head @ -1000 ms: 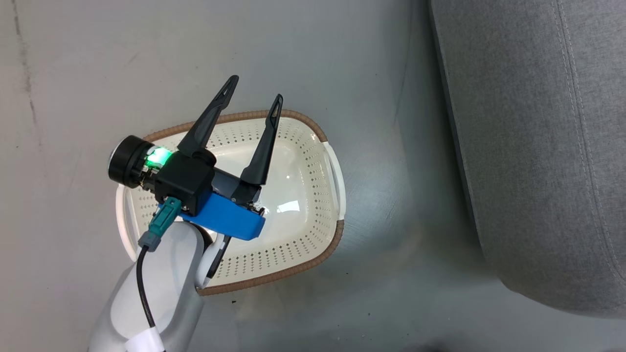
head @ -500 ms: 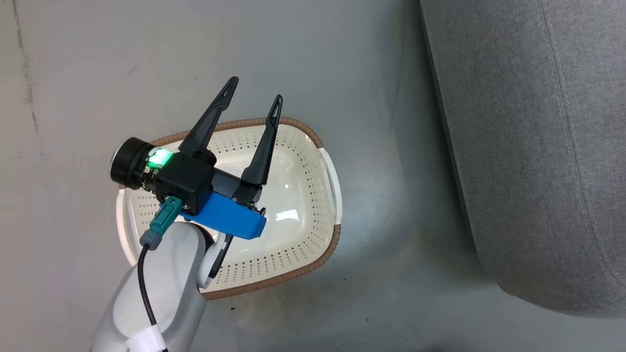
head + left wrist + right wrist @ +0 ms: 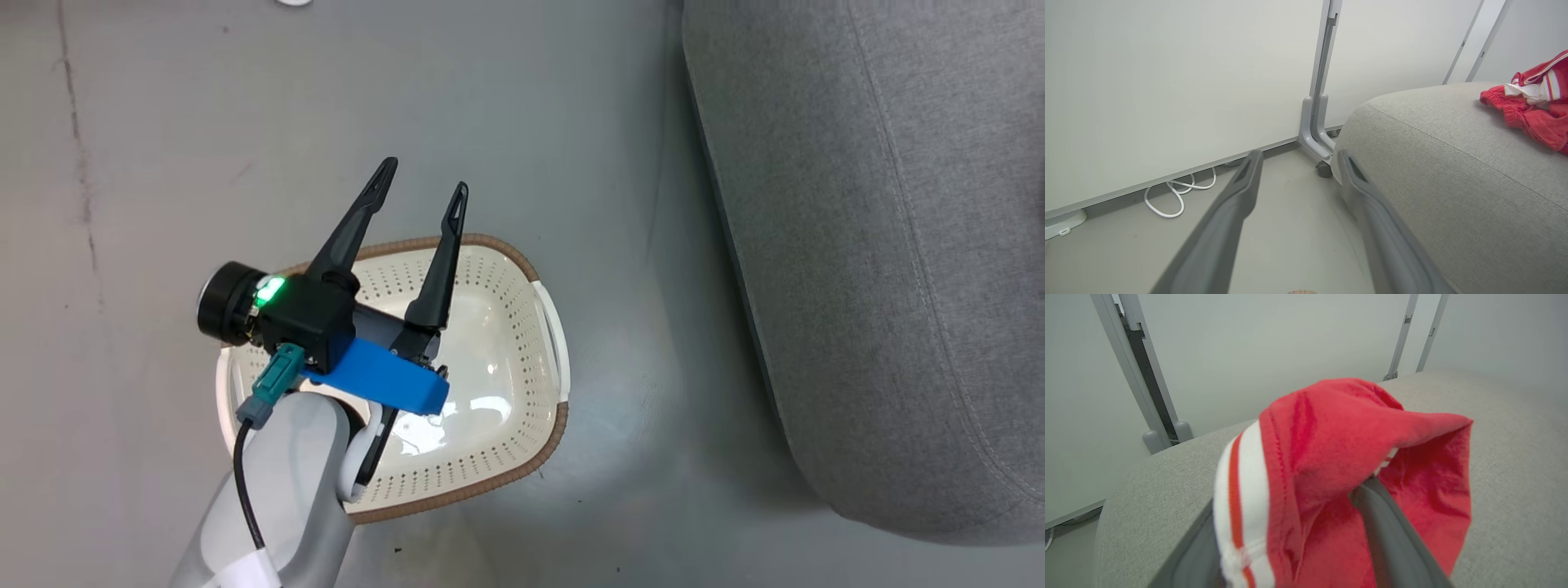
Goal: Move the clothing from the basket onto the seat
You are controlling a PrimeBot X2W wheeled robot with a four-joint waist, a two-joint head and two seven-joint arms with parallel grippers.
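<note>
Under my left gripper [image 3: 424,176] sits the basket [image 3: 506,302]. Its glossy bottom and perforated walls are bare, with no red cloth in the part that shows, though the gripper body and the forearm [image 3: 277,498] cover some of the near side. That gripper's two fingers stand wide apart with nothing between them, tips out past the far rim. Well off to the right of those fingers is the seat [image 3: 857,245].

Over at my right gripper [image 3: 1290,494], the clothing [image 3: 1339,428] is draped across the fingers, just above the seat cushion. The two fingers look spread, so I read the hold as let go, with the cloth hanging on them and not pinched. The tips are under the fabric, so that is a reading only. From the left wrist view, ahead and to the right of the left fingers, a red heap [image 3: 1531,110] with white lining and striped trim lies on the seat top.

I judge the job nearly done. What is left is to draw the right fingers clear so the cloth lies on the cushion.

Count: one basket, one seat, two grippers, both unclenched. Garments: at least one. I cannot tell whether the heap and the draped piece are the same item, nor how many pieces the heap holds.
</note>
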